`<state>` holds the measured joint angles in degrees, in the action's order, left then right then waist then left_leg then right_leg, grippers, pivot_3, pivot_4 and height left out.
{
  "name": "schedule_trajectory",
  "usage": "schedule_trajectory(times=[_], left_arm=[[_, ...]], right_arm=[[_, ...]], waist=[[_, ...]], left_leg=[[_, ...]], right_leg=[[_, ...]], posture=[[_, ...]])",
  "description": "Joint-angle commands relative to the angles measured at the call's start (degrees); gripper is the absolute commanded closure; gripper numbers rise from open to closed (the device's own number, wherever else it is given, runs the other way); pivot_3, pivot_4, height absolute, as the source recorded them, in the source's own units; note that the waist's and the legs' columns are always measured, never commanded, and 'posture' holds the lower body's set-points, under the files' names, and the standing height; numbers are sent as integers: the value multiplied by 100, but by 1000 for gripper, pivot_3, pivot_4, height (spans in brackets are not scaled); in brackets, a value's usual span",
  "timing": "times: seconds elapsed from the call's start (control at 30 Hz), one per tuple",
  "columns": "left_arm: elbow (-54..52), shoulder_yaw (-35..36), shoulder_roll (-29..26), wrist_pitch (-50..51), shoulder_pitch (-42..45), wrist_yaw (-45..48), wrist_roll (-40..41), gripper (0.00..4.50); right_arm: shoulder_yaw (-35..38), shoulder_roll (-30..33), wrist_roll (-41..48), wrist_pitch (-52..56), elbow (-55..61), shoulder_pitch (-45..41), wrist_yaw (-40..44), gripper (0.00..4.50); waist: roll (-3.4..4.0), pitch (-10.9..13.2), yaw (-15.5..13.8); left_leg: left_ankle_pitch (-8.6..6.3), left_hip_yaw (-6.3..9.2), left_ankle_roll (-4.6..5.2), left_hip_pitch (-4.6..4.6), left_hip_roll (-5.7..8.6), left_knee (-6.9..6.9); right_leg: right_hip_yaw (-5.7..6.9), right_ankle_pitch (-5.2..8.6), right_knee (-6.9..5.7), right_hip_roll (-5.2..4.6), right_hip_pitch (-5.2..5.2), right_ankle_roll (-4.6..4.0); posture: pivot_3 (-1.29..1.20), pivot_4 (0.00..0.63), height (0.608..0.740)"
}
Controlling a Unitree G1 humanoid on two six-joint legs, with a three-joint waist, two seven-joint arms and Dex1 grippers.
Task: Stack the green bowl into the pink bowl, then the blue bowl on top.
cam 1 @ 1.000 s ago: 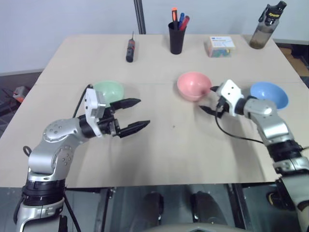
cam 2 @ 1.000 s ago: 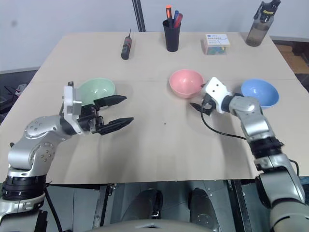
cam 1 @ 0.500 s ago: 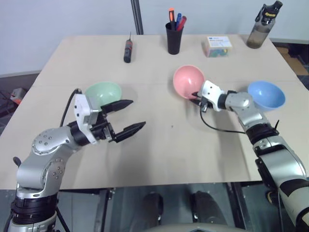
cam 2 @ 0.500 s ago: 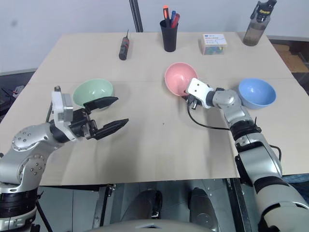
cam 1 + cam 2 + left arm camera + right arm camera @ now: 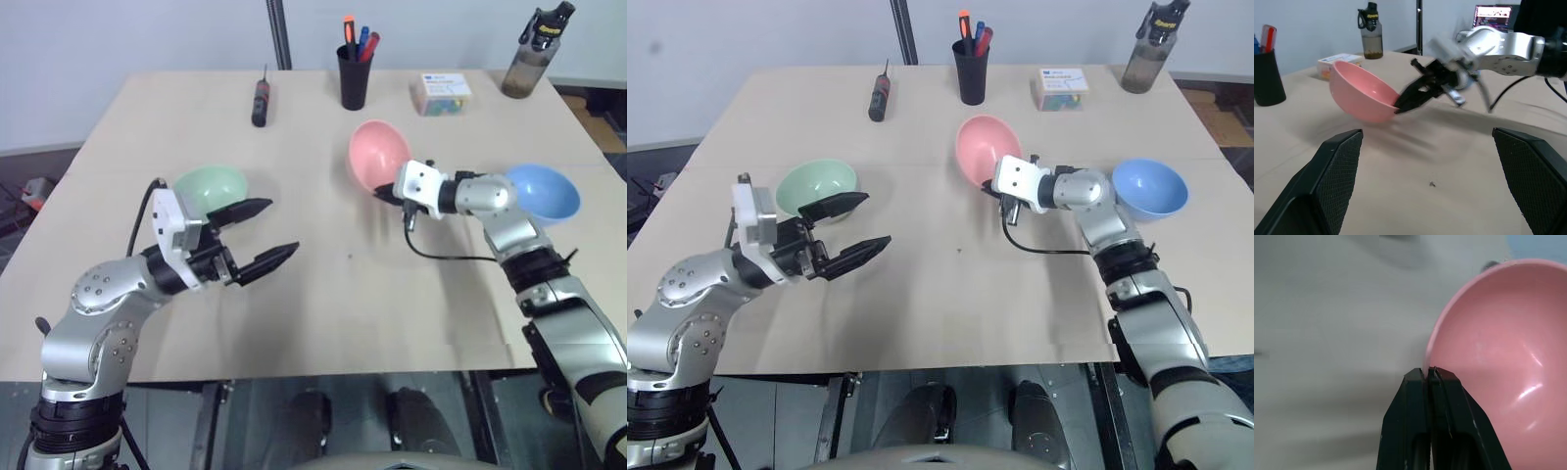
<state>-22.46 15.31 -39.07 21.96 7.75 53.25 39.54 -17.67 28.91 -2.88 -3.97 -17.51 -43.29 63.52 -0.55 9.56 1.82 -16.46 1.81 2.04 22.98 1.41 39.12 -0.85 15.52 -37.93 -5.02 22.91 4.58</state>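
**Pink bowl pinched at its rim and tipped up**

Taking the black pen cup [image 5: 355,78] at the back of the pale wooden counter [image 5: 323,294] as landmark: the small round mint-green plastic bowl [image 5: 209,186] rests down and left of it. The left hand [image 5: 263,235] hovers just beside that bowl, fingers spread apart. The small salmon-pink plastic bowl [image 5: 376,157] — just below the cup — stands tilted, its rim clamped by the right hand [image 5: 384,194]. The small sky-blue plastic bowl [image 5: 544,193] sits upright, far right of the cup.
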Motion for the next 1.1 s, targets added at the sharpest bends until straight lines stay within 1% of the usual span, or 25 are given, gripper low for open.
schedule_trajectory(times=[0.03,0.13,0.2,0.23,0.27,0.3,0.33,0.4,0.43,0.47,0.5,0.53,0.57,0.67,0.77,0.87,0.97,1.1], left_arm=[[-8,83,0,-116,52,-22,4,0],[48,43,-2,-121,99,-27,-35,0],[96,19,-11,-109,144,-36,-66,0],[115,8,-17,-108,164,-37,-83,0],[133,2,-18,-90,193,-94,-116,0],[161,-3,-23,-48,230,-214,-188,0],[181,-7,-20,-45,262,-301,-262,0],[214,-8,10,-61,337,-591,-488,0],[220,-10,23,-50,362,-721,-576,0],[182,-68,-5,-99,346,-997,-931,0],[151,-115,-28,-136,329,-1186,-1183,0],[61,-166,-97,-92,278,-1425,-1494,0],[-73,-202,-169,113,225,-1674,-1722,0],[-386,-285,-329,791,249,-2218,-2120,0],[-572,-600,-726,1874,518,-2537,-2502,0],[-423,-1133,-1212,2185,857,-2426,-2936,0],[-182,-1486,-1414,2274,1137,-2312,-3166,0],[591,-2155,-1574,2116,1561,-2318,-3832,0]], right_arm=[[-100,393,348,1029,1485,412,611,4482],[-199,673,419,1694,2030,582,887,4482],[-225,748,384,1873,2127,596,880,3821],[-230,775,376,1949,2161,592,880,3786],[-222,797,383,2017,2198,585,886,3259],[-191,816,396,2094,2245,570,879,3157],[-163,838,421,2171,2300,562,883,2694],[-86,852,475,2311,2419,557,826,2158],[-64,858,491,2353,2461,558,790,1684],[72,829,595,2445,2584,588,685,1338],[167,811,672,2511,2674,612,609,884],[433,618,777,2407,2749,623,252,408],[687,471,989,2408,2893,653,37,95],[1236,161,1497,2545,3283,760,-392,95],[1398,81,1735,2421,3499,867,-505,95],[1471,-46,1947,2536,3605,942,-731,95],[1409,-76,1995,2512,3634,936,-853,95],[1364,-95,2032,2440,3580,959,-980,95]], waist=[[2,1,-4],[2,1,8],[1,0,14],[1,0,14],[1,0,13],[1,1,6],[1,1,3],[1,1,-7],[1,0,-14],[1,1,-22],[1,1,-26],[0,0,-27],[0,0,-22],[0,1,-40],[-6,0,-101],[-5,0,-116],[-3,1,-111],[-3,2,-96]], left_leg=[[0,0,0,0,0,0],[0,-3,0,-3,-1,3],[0,-3,0,-17,-3,3],[0,-2,-1,-20,-4,3],[0,-2,-1,-20,-4,3],[1,-1,-1,-20,-4,3],[1,-1,-1,-17,-2,3],[0,-2,-1,-14,0,3],[0,0,-1,-13,0,2],[0,1,-1,-12,0,2],[0,1,-1,-11,0,2],[0,1,-1,-11,0,2],[0,1,-1,-11,0,0],[1,-2,-2,-8,-1,-4],[0,0,-2,-5,0,-4],[0,2,-2,-6,4,-4],[1,1,-2,-5,6,-3],[1,-2,-2,-5,5,-5]], right_leg=[[-1,0,-1,0,0,0],[-4,0,-5,0,0,0],[-3,0,-6,3,-12,0],[-2,0,-6,3,-13,0],[-2,0,-6,3,-14,0],[-2,0,-7,3,-14,0],[-2,0,-5,2,-13,0],[-2,0,-4,1,-11,0],[-1,0,-3,1,-10,0],[0,0,-2,1,-10,0],[0,0,-1,1,-10,0],[-1,0,-2,0,-10,0],[-1,0,-2,1,-9,0],[-7,0,-6,2,1,0],[-4,0,-4,1,0,0],[-1,0,-4,2,-2,0],[-1,0,-6,3,-1,0],[-3,0,-6,9,1,0]], posture=[[0,150,740],[0,150,740],[0,150,740],[0,150,740],[0,150,740],[0,150,740],[0,150,740],[0,150,740],[0,150,740],[0,150,740],[0,150,740],[0,150,740],[0,150,740],[0,150,740],[0,150,740],[0,150,740],[0,150,740],[0,150,740]])
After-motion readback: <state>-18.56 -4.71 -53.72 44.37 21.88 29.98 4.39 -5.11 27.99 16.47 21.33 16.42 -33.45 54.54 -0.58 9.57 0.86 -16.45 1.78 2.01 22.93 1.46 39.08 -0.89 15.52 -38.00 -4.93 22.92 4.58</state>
